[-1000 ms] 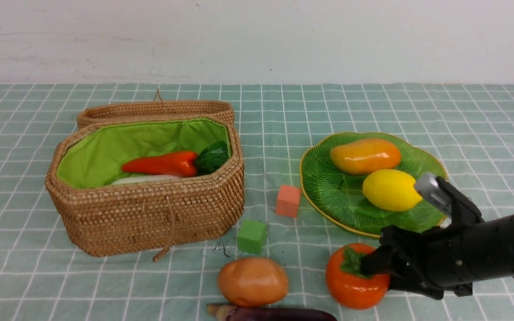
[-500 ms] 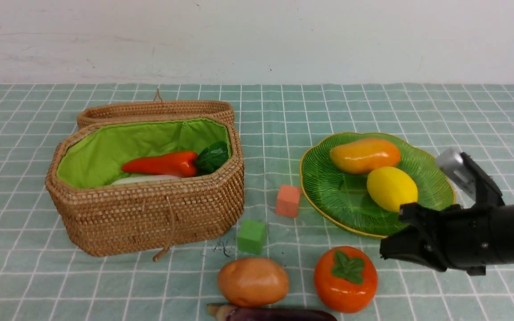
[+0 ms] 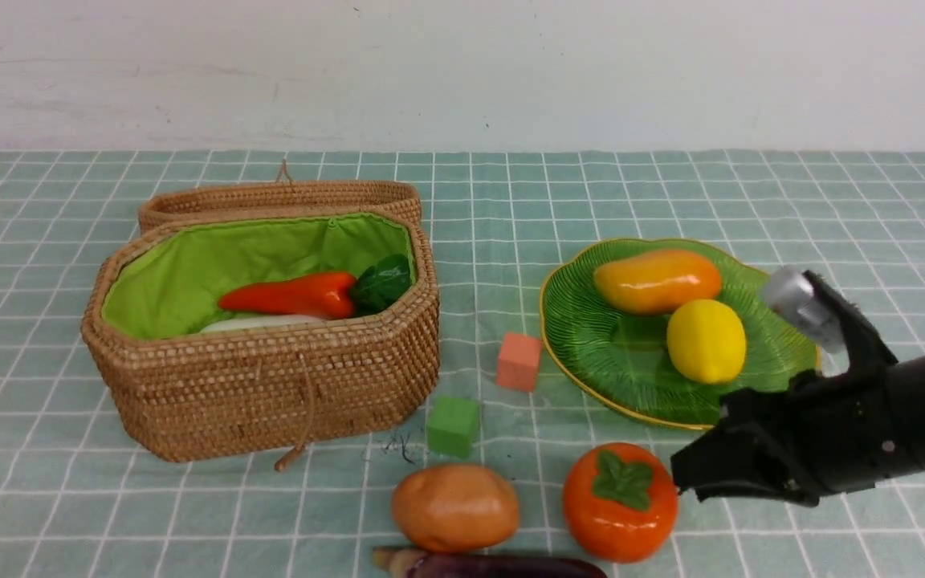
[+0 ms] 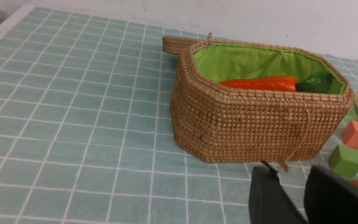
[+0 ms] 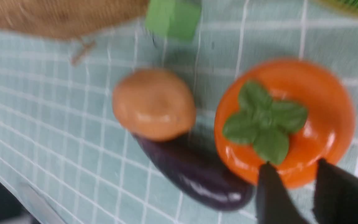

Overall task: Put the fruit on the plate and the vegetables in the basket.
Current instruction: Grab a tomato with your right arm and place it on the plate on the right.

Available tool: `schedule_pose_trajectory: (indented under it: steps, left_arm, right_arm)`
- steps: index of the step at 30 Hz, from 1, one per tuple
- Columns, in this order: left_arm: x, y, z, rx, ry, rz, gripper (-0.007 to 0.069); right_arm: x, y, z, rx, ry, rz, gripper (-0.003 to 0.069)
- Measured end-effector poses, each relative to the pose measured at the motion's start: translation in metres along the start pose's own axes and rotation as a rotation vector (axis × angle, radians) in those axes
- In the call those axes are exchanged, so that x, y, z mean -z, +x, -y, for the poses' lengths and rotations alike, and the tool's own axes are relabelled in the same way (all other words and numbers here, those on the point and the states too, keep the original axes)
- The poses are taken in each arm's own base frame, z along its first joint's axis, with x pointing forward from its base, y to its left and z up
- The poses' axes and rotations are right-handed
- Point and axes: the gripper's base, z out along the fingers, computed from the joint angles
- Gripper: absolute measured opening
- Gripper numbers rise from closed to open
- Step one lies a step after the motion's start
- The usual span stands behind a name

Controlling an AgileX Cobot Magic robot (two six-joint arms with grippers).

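Note:
The basket (image 3: 270, 385) stands open at the left and holds the red pepper and the white radish (image 3: 258, 323). The green plate (image 3: 591, 337) at the right holds the mango (image 3: 657, 279) and the lemon (image 3: 706, 340). The persimmon (image 3: 619, 506) sits upright on the cloth in front of the plate. The potato (image 3: 454, 506) and the eggplant (image 3: 495, 566) lie to its left. My right gripper (image 3: 678, 479) is open, its tips just right of the persimmon (image 5: 328, 102) and level with it. My left gripper (image 4: 289, 174) is open and empty, raised in front of the basket (image 4: 253, 130).
An orange cube (image 3: 519, 361) and a green cube (image 3: 453, 425) sit between the basket and the plate. The basket's lid (image 3: 278, 197) lies behind it. The eggplant (image 5: 194, 174) lies at the table's near edge, touching the potato (image 5: 154, 104).
My right gripper let go of the persimmon, pulled back up and to the right, then came back down beside it. The persimmon settled upright. The lemon shifted slightly on the plate.

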Motion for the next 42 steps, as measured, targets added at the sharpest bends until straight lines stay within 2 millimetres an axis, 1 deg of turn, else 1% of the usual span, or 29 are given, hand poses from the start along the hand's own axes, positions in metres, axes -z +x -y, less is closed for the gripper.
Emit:
schedule_pose_trajectory:
  steps: [1, 2, 3, 4, 5, 6, 8, 9, 12, 15, 16, 18, 19, 20, 22, 29, 32, 35, 36, 38, 39, 40, 41, 42]
  left_arm:
    - [0.000, 0.000, 0.000, 0.000, 0.000, 0.000, 0.0186]
    - [0.000, 0.000, 0.000, 0.000, 0.000, 0.000, 0.0186]
    - [0.000, 0.000, 0.000, 0.000, 0.000, 0.000, 0.0188]
    - [0.000, 0.000, 0.000, 0.000, 0.000, 0.000, 0.0190]
    - [0.000, 0.000, 0.000, 0.000, 0.000, 0.000, 0.0192]
    - [0.000, 0.000, 0.000, 0.000, 0.000, 0.000, 0.0194]
    - [0.000, 0.000, 0.000, 0.000, 0.000, 0.000, 0.0197]
    - [0.000, 0.000, 0.000, 0.000, 0.000, 0.000, 0.0197]
    - [0.000, 0.000, 0.000, 0.000, 0.000, 0.000, 0.0201]
    - [0.000, 0.000, 0.000, 0.000, 0.000, 0.000, 0.0204]
    - [0.000, 0.000, 0.000, 0.000, 0.000, 0.000, 0.0205]
    - [0.000, 0.000, 0.000, 0.000, 0.000, 0.000, 0.0208]
    - [0.000, 0.000, 0.000, 0.000, 0.000, 0.000, 0.0209]
    - [0.000, 0.000, 0.000, 0.000, 0.000, 0.000, 0.0211]
    - [0.000, 0.000, 0.000, 0.000, 0.000, 0.000, 0.0213]
    - [0.000, 0.000, 0.000, 0.000, 0.000, 0.000, 0.0218]
    - [0.000, 0.000, 0.000, 0.000, 0.000, 0.000, 0.0218]
    - [0.000, 0.000, 0.000, 0.000, 0.000, 0.000, 0.0221]
    - [0.000, 0.000, 0.000, 0.000, 0.000, 0.000, 0.0221]
    - [0.000, 0.000, 0.000, 0.000, 0.000, 0.000, 0.0225]
    - [0.000, 0.000, 0.000, 0.000, 0.000, 0.000, 0.0225]
    - [0.000, 0.000, 0.000, 0.000, 0.000, 0.000, 0.0226]
    - [0.000, 0.000, 0.000, 0.000, 0.000, 0.000, 0.0228]
    - [0.000, 0.000, 0.000, 0.000, 0.000, 0.000, 0.0228]
  right_arm:
    - [-0.003, 0.002, -0.003, 0.004, 0.012, -0.013, 0.0332]
    - [-0.004, 0.003, -0.004, 0.009, 0.016, -0.019, 0.0344]
    - [-0.008, 0.005, -0.007, 0.001, 0.034, -0.019, 0.0449]
    - [-0.009, 0.005, -0.008, -0.003, 0.041, -0.014, 0.0501]
    - [-0.011, 0.004, -0.010, -0.007, 0.052, 0.000, 0.0576]
    - [-0.013, 0.004, -0.011, -0.004, 0.063, 0.017, 0.0629]
    - [-0.017, 0.003, -0.013, -0.007, 0.071, 0.038, 0.0666]
    - [-0.017, 0.002, -0.013, -0.011, 0.073, 0.043, 0.0668]
    - [-0.030, 0.001, -0.011, -0.048, 0.081, 0.049, 0.0662]
    - [-0.048, 0.002, 0.001, -0.063, 0.107, 0.018, 0.0602]
    - [-0.049, 0.002, 0.002, -0.064, 0.109, 0.015, 0.0597]
    - [-0.059, 0.002, 0.006, -0.102, 0.097, -0.005, 0.0533]
    - [-0.060, 0.001, 0.007, -0.107, 0.097, -0.003, 0.0512]
    - [-0.064, 0.000, 0.008, -0.136, 0.089, -0.004, 0.0450]
    - [-0.065, 0.000, 0.009, -0.134, 0.086, 0.000, 0.0409]
    - [-0.065, -0.002, 0.005, -0.055, 0.033, 0.008, 0.0414]
    - [-0.059, -0.005, 0.003, -0.042, 0.000, 0.034, 0.0413]
    - [-0.046, -0.013, 0.002, -0.047, -0.030, 0.090, 0.0413]
    - [-0.045, -0.013, 0.002, -0.045, -0.034, 0.095, 0.0413]
    - [-0.028, -0.023, 0.005, -0.055, -0.064, 0.169, 0.0413]
    - [-0.027, -0.024, 0.005, -0.051, -0.069, 0.175, 0.0413]
    - [-0.021, -0.029, 0.006, -0.054, -0.078, 0.203, 0.0413]
    - [-0.009, -0.039, 0.012, -0.077, -0.093, 0.269, 0.0413]
    - [-0.003, -0.044, 0.015, -0.085, -0.097, 0.301, 0.0413]
